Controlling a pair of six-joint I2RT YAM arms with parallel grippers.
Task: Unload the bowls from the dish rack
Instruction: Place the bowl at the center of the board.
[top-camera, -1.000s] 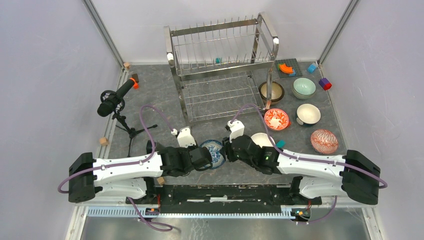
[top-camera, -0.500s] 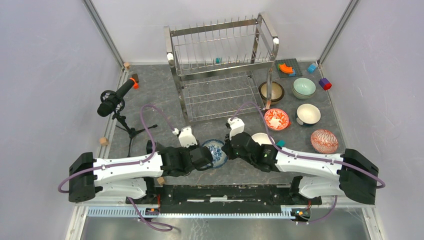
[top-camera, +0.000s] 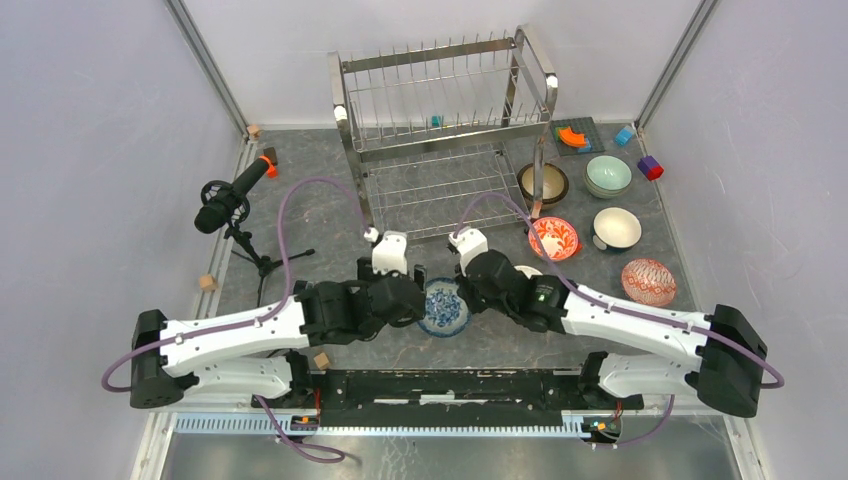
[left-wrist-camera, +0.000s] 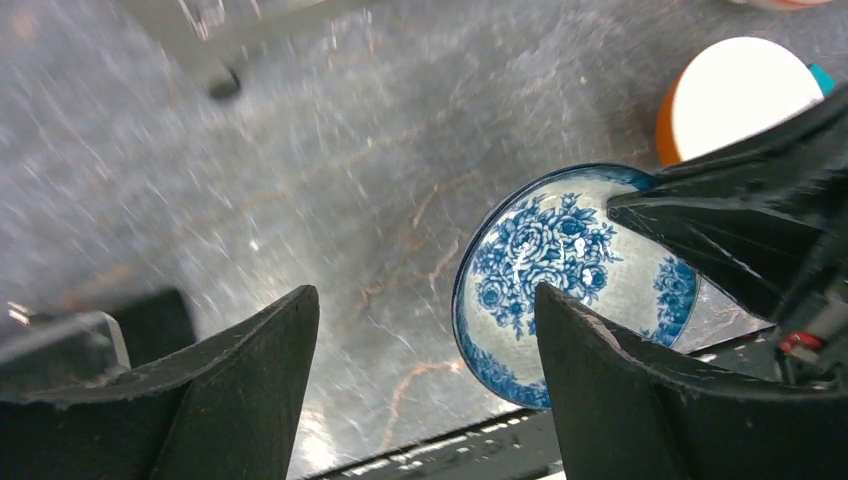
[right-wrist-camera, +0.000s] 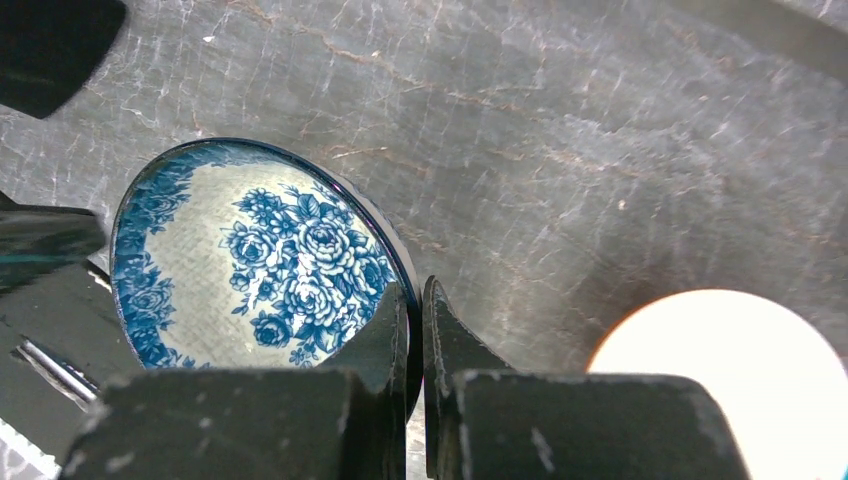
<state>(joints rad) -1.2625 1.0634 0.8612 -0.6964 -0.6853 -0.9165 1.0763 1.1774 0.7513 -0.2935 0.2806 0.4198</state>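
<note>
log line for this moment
right gripper: shut on blue bowl rim | left gripper: open beside bowl | other bowls: on table

- flowered bowl (right-wrist-camera: 255, 255): white, blue roses, dark blue rim
- plain bowl (left-wrist-camera: 735, 95): orange outside, white inside
- table (right-wrist-camera: 600, 120): dark grey, pale marble veining
- rack (top-camera: 440, 110): shiny silver

The dish rack (top-camera: 445, 130) stands at the far middle of the table (top-camera: 300, 200). Just right of it sits a first bowl (top-camera: 543, 183), with a second bowl (top-camera: 608, 176) to that one's right. A third bowl (top-camera: 553, 238) and fourth bowl (top-camera: 617, 228) sit nearer, and a fifth bowl (top-camera: 648, 282) nearer still, rightmost. At near centre the nearest bowl (top-camera: 443, 307) is between the left gripper (left-wrist-camera: 425, 300) and the right gripper (right-wrist-camera: 415, 300), which pinches its right rim.
</note>
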